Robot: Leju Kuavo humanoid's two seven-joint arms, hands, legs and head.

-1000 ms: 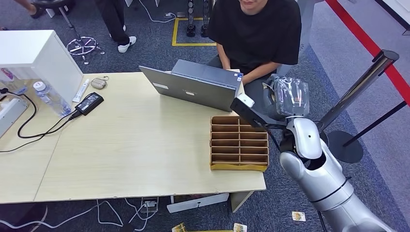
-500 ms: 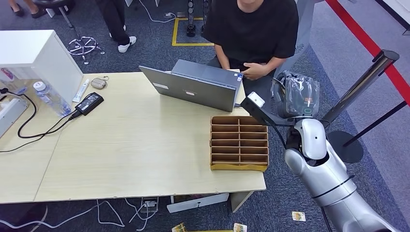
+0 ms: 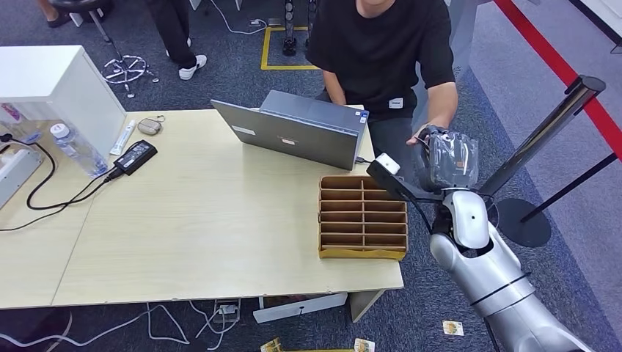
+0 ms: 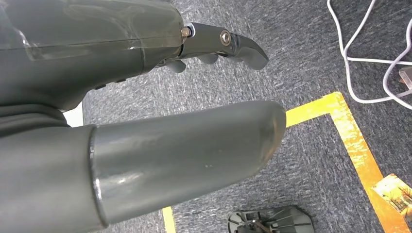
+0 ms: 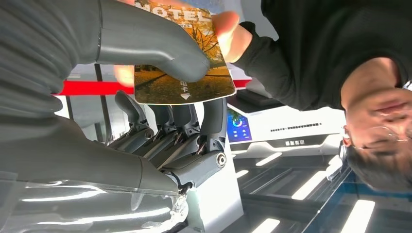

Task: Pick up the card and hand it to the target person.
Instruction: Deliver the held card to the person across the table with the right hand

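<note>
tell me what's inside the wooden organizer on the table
In the head view, the wooden organizer shows rows of open compartments with nothing visible in them. The dividers shade the slot floors, and the front lip hides the nearest row's bottom, so a flat card lying there cannot be ruled out.

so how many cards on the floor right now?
3 in the head view: one card right of the table, by the robot's arm, and two at the bottom edge under the table front. The table may hide more.
</note>
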